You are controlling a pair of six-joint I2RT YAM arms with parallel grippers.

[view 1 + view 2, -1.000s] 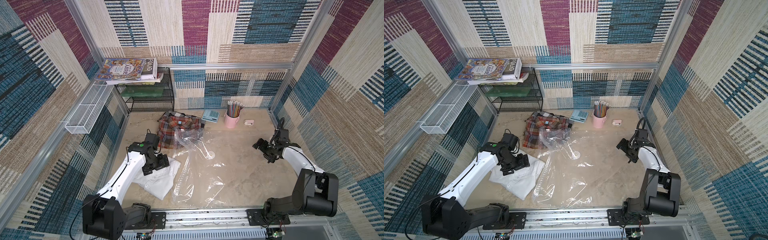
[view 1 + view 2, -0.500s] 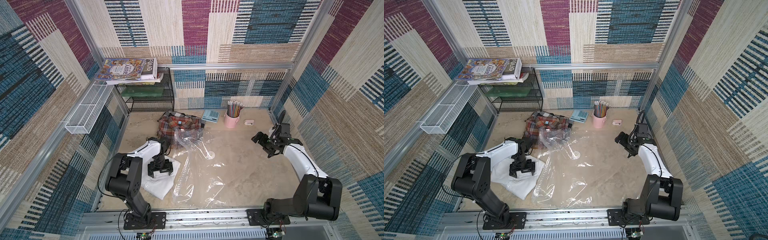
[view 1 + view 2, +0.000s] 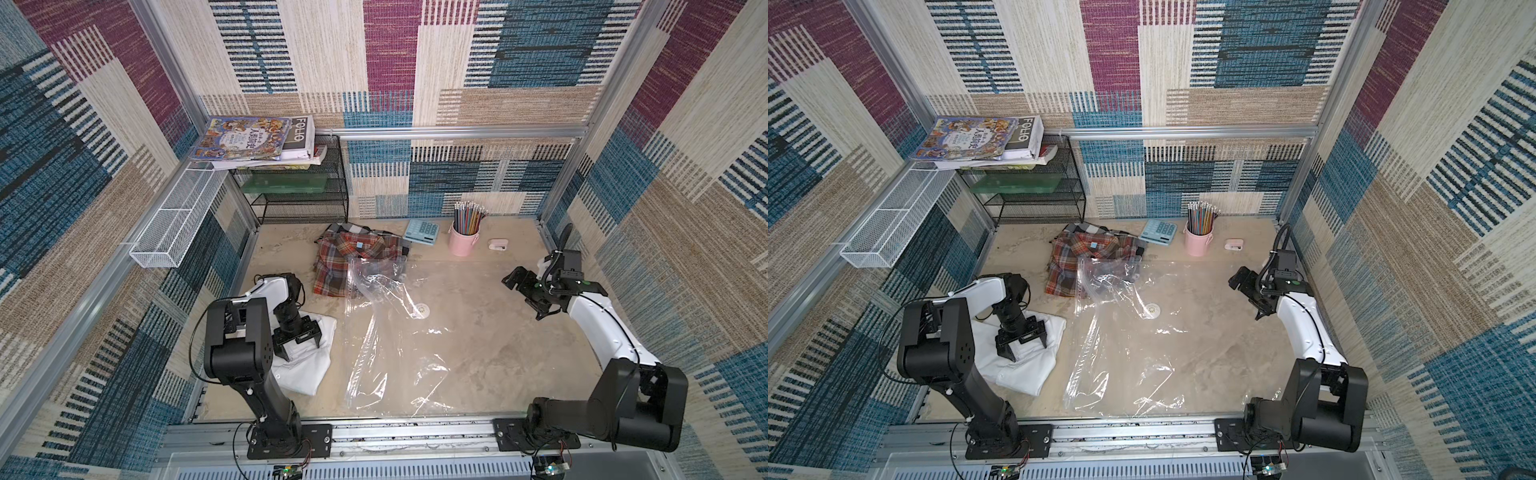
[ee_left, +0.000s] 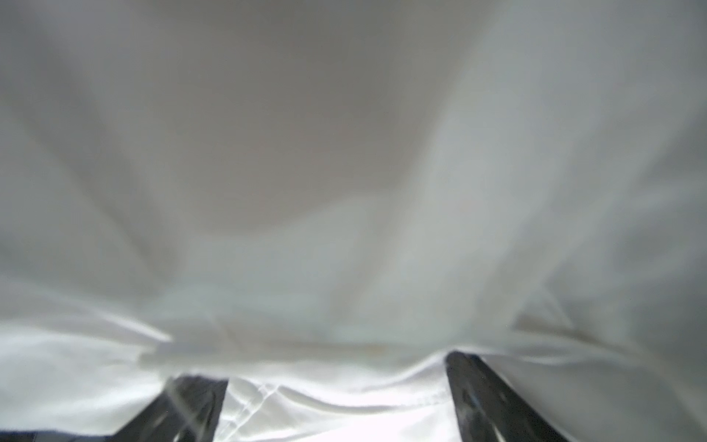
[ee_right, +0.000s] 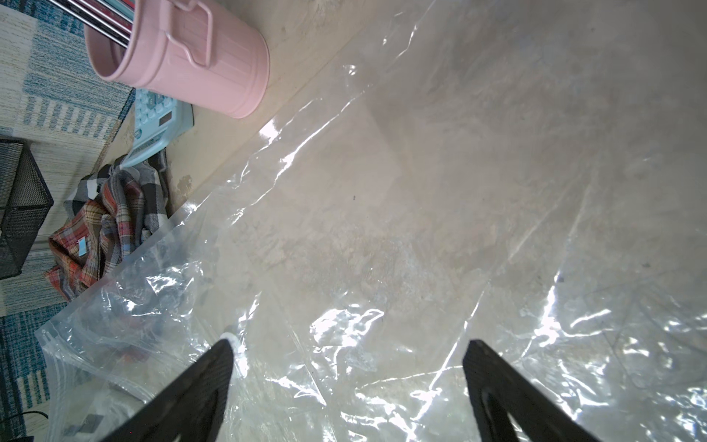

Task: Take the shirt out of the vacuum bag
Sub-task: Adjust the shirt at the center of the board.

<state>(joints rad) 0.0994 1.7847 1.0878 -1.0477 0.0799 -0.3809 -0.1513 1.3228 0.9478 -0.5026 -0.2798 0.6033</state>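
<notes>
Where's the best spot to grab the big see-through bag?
Pinch the vacuum bag by its crumpled, puffed-up end beside the plaid shirt, coming down from above. Elsewhere it lies flat, so there's likely nothing to pinch.

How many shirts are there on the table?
2. A white folded shirt lies beneath the open left gripper, beside the clear plastic vacuum bag. A red plaid shirt lies crumpled near the black wire rack. The bag looks empty.

A: Where's clear passage?
B: Over the flat vacuum bag [image 3: 399, 365], middle to right.
A: Obstacles?
B: Far side: plaid shirt [image 3: 345, 257], pink cup [image 3: 462, 245], wire rack [image 3: 299, 208]. Near left: white shirt [image 3: 309, 370].
</notes>
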